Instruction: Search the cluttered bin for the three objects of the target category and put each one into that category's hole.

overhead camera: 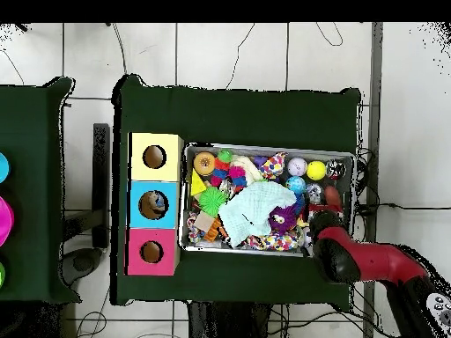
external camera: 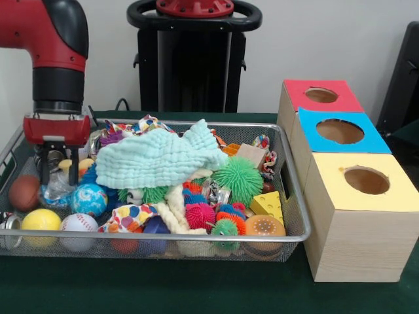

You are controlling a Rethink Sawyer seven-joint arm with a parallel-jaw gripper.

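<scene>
The gripper [external camera: 50, 171] hangs low in the bin [external camera: 296, 216], its two dark fingers [external camera: 43, 171] parted with a clear wrapper visible between them. The crinkled clear wrapper [external camera: 55, 191] lies at the fingertips, a globe ball [external camera: 89, 199] beside them, the pale cloth [external camera: 160, 159] farther off. The three holed boxes [external camera: 353, 209] stand side by side, next to the bin.

Dark green table cover [external camera: 196, 288]; black chair [external camera: 406, 78] at edge.
</scene>
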